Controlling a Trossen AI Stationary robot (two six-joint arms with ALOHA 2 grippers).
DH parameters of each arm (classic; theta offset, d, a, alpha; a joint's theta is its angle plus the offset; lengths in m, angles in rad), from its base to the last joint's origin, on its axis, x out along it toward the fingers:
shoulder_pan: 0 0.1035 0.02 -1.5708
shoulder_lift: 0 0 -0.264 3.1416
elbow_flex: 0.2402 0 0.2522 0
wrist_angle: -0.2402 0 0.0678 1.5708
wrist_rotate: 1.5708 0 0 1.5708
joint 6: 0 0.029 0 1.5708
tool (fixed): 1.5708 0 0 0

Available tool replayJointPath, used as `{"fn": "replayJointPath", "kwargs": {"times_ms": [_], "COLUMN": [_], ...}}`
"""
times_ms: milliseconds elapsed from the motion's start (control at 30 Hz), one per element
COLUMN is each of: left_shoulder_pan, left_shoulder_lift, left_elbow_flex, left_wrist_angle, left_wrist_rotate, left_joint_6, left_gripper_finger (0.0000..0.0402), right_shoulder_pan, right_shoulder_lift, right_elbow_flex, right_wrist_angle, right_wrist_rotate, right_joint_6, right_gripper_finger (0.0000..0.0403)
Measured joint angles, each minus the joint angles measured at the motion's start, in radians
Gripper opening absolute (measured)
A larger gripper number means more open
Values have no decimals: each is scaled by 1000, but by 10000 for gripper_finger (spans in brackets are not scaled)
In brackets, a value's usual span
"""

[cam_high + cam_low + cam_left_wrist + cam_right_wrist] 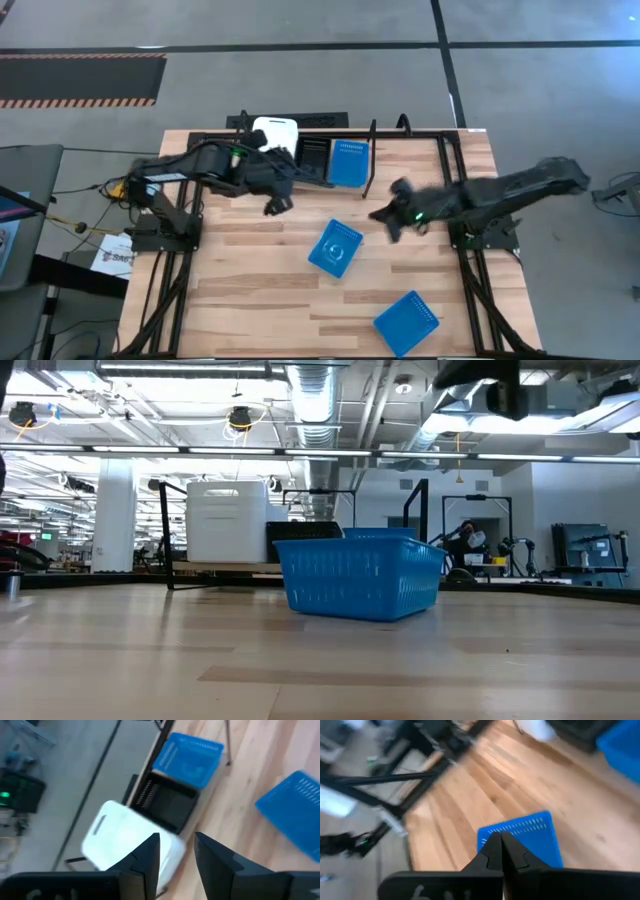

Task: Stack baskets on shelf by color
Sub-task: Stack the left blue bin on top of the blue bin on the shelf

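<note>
On the shelf [371,165] at the table's far edge sit a white basket [275,133], a black basket [314,158] and a blue basket [349,163], side by side. Two more blue baskets lie on the table, one in the middle [336,248] and one near the front edge [407,323]. My left gripper [176,850] hangs open above the table just in front of the white basket [120,840], nothing between its fingers. My right gripper [500,845] is shut and empty, above the table right of the middle blue basket [520,837].
The shelf's upright dividers [165,535] and the black table frame [450,180] stand behind and to the right of the baskets. Bare wood lies at the table's left and front left [240,310].
</note>
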Motion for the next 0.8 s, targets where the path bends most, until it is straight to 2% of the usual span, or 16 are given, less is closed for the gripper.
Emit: {"fn": "replayJointPath", "kwargs": {"times_ms": [133,300,567,700,800], "left_shoulder_pan": [5,5,5,6,6], "left_shoulder_lift": [-84,-205,-390,-457,-492], "left_elbow_flex": [-82,-191,-395,-474,-518], "left_wrist_angle": [1,1,11,26,58], "left_wrist_rotate": [-9,-9,-9,-15,-16], "left_joint_6": [23,8,-128,-142,-134], "left_gripper_finger": [109,109,109,109,109], "right_shoulder_pan": [109,187,212,202,174], "right_shoulder_lift": [175,374,625,721,766], "right_elbow_flex": [57,193,490,580,602], "right_wrist_angle": [-13,-111,-599,-681,-677], "right_wrist_rotate": [133,153,74,48,-30], "right_joint_6": [221,441,856,916,913], "right_gripper_finger": [1,1,5,34,66]}}
